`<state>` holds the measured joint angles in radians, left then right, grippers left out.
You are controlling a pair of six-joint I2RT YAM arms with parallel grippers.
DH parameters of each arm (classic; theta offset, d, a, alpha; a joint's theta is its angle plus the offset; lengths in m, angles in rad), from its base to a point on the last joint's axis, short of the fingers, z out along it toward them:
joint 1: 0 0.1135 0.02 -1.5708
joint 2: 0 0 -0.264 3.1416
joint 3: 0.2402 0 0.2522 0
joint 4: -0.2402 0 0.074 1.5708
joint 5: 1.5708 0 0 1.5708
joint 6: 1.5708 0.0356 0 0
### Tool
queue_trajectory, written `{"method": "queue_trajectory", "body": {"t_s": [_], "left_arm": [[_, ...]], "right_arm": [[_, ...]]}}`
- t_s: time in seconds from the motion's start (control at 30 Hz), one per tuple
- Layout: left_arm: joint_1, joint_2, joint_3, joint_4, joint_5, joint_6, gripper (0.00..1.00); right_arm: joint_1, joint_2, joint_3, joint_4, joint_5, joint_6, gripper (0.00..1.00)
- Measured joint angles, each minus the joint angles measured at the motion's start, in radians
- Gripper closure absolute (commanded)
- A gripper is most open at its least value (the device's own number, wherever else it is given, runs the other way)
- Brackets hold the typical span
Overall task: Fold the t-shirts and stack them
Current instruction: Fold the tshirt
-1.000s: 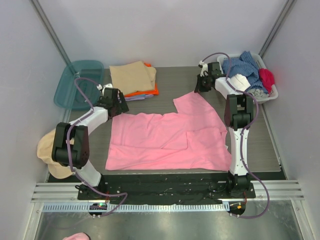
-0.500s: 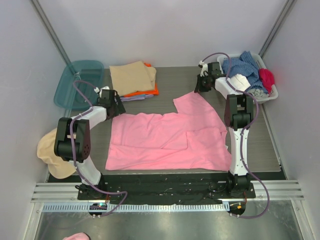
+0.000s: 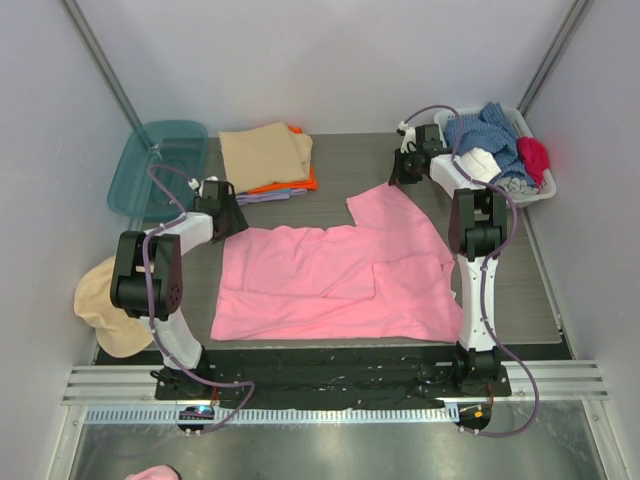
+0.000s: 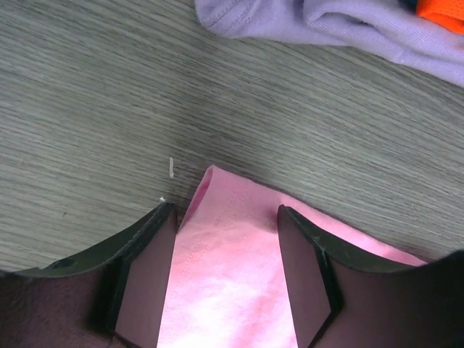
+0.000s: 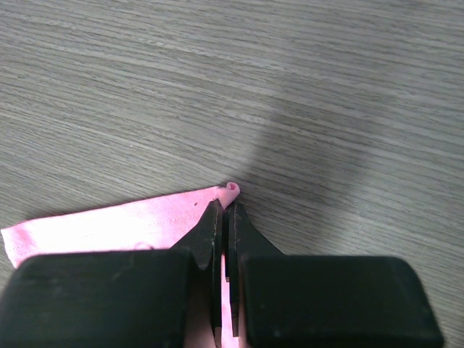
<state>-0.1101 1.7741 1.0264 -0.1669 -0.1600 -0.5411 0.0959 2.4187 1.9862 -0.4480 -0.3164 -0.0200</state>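
A bright pink t-shirt (image 3: 330, 280) lies spread on the table, partly folded. My left gripper (image 3: 228, 222) is down at its far left corner. In the left wrist view it (image 4: 226, 210) is open, with the pink corner (image 4: 232, 261) lying between the two fingers. My right gripper (image 3: 398, 172) is at the shirt's far right corner, and in the right wrist view it (image 5: 226, 206) is shut on the pink cloth tip (image 5: 109, 225). Folded t-shirts are stacked at the back: tan (image 3: 265, 155) on top, orange (image 3: 300, 183) and lilac (image 3: 275, 195) beneath. The lilac edge (image 4: 290, 22) lies just beyond my left gripper.
A teal plastic bin (image 3: 160, 165) stands at the back left. A white basket (image 3: 545, 190) heaped with clothes is at the back right. A round tan cap (image 3: 100, 300) hangs off the table's left edge beside my left arm.
My left arm has lowered a little and its elbow has drawn in, with the gripper settling at the pink shirt's far left corner. The right arm and the shirt have not moved.
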Motion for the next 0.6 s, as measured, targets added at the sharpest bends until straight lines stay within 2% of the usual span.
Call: {"method": "queue_trajectory", "body": {"t_s": [0.23,0.6], "left_arm": [[0.007,0.011,0.009,0.0,0.006,-0.002,0.42],[0.017,0.017,0.017,-0.002,0.007,-0.003,0.54]], "right_arm": [[0.0,0.0,0.001,-0.001,0.0,0.0,0.99],[0.0,0.004,0.008,-0.008,-0.001,0.0,0.99]]}}
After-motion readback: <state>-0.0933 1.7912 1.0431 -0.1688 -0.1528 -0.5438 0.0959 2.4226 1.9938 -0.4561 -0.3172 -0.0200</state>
